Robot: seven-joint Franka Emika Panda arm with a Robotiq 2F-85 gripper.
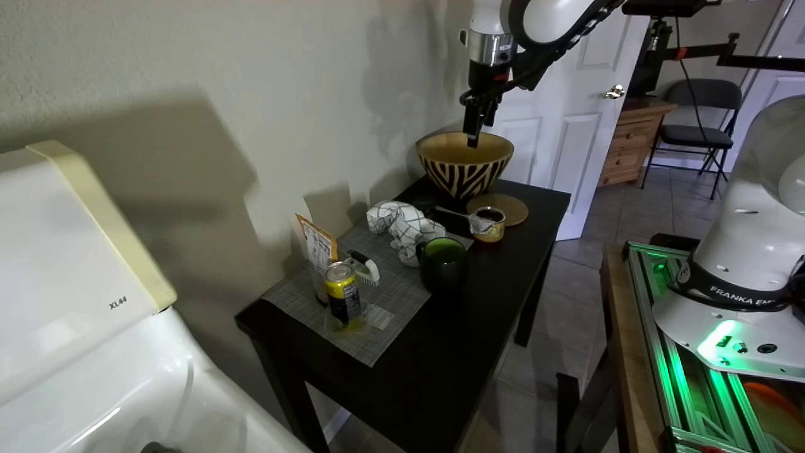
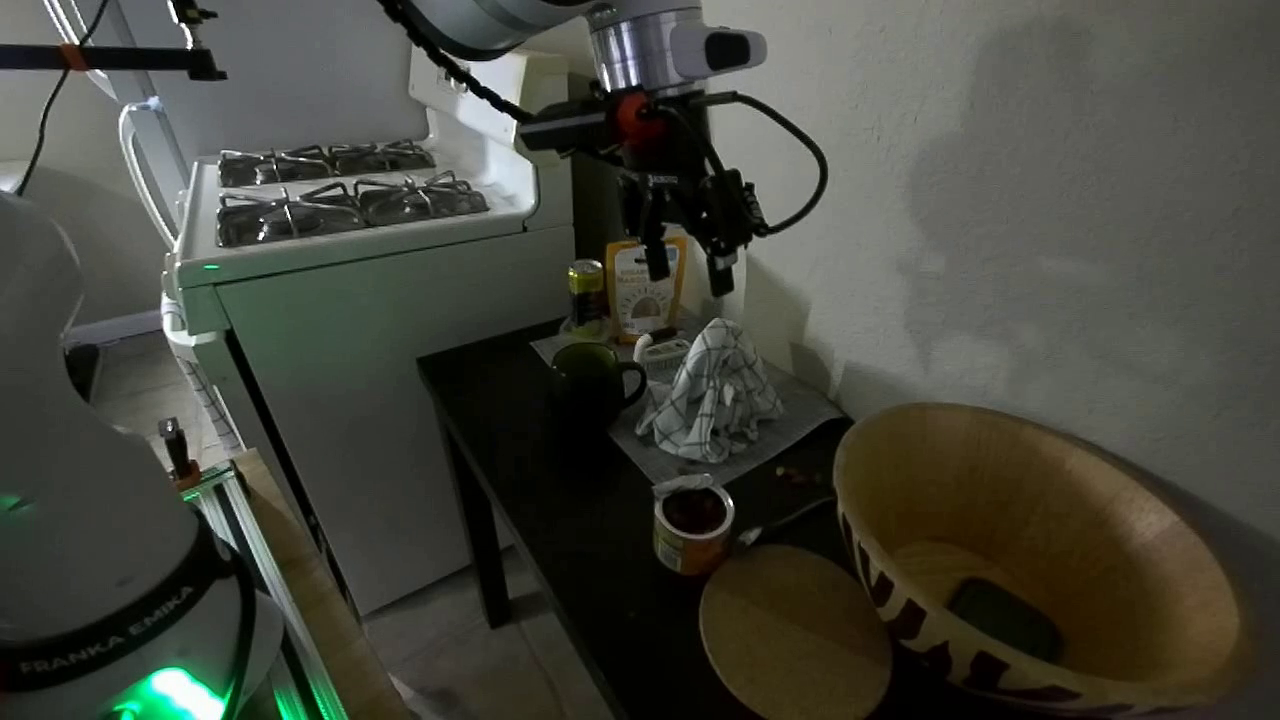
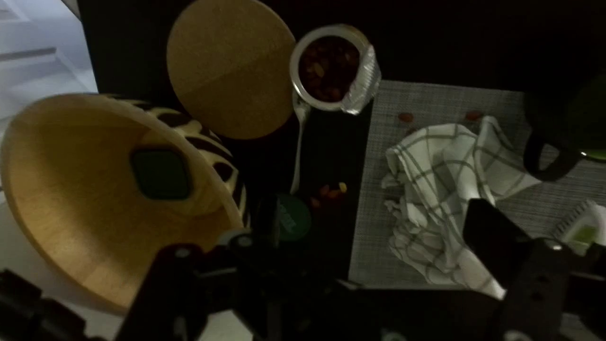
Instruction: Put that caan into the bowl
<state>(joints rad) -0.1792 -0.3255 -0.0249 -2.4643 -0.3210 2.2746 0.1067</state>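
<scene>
A yellow and black drink can point(image 1: 343, 292) stands upright on the grey mat at the stove end of the table; it also shows in an exterior view point(image 2: 587, 290). It is out of the wrist view. An opened tin point(image 3: 305, 91) with a peeled foil lid stands near the bowl, also in both exterior views point(image 1: 488, 229) point(image 2: 692, 540). The zebra-patterned wooden bowl point(image 1: 462, 179) holds a dark green object point(image 3: 161, 174) at its bottom. My gripper point(image 2: 688, 272) is open and empty, high above the table. In the wrist view its fingers point(image 3: 374, 220) stand apart over table and cloth.
A crumpled checked cloth point(image 2: 715, 395), a dark mug point(image 1: 443, 264), a brush point(image 1: 363, 267) and an upright pouch point(image 2: 645, 290) stand around the mat. A round board point(image 3: 232, 71), a utensil point(image 3: 298, 151) and a green disc point(image 3: 293, 218) lie near the bowl. The wall runs behind.
</scene>
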